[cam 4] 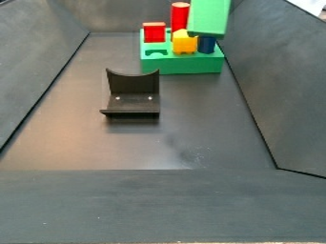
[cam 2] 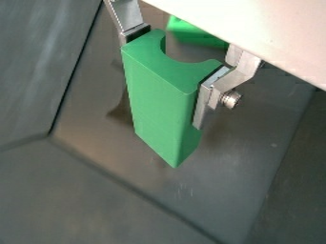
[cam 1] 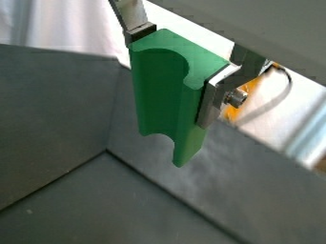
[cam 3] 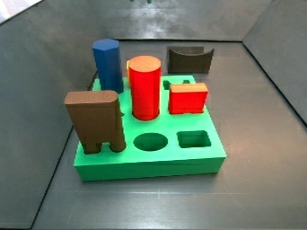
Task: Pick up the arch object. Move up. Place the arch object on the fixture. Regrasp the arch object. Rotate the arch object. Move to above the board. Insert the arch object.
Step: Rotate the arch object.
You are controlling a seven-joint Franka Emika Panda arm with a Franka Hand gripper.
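Note:
My gripper [cam 1: 176,67] is shut on the arch object [cam 1: 166,95], a green block held upright with its notch up between the silver fingers [cam 1: 215,98]. The same grip shows in both wrist views, where the gripper [cam 2: 173,65] clamps the arch object [cam 2: 159,105] well above the grey floor. In a side view the arch object [cam 4: 211,17] hangs at the frame's top edge, over the right part of the board [cam 4: 192,63]; the gripper itself is cut off there. The board [cam 3: 150,157] is a bright green base. The fixture [cam 4: 130,92] stands bare on the floor.
On the board stand a brown arch block [cam 3: 93,119], a blue prism [cam 3: 107,65], a red cylinder [cam 3: 144,87] and a red cube [cam 3: 188,97]. A round hole [cam 3: 150,141] and a square hole [cam 3: 193,138] are open. The fixture [cam 3: 189,59] sits behind the board. Grey walls enclose the floor.

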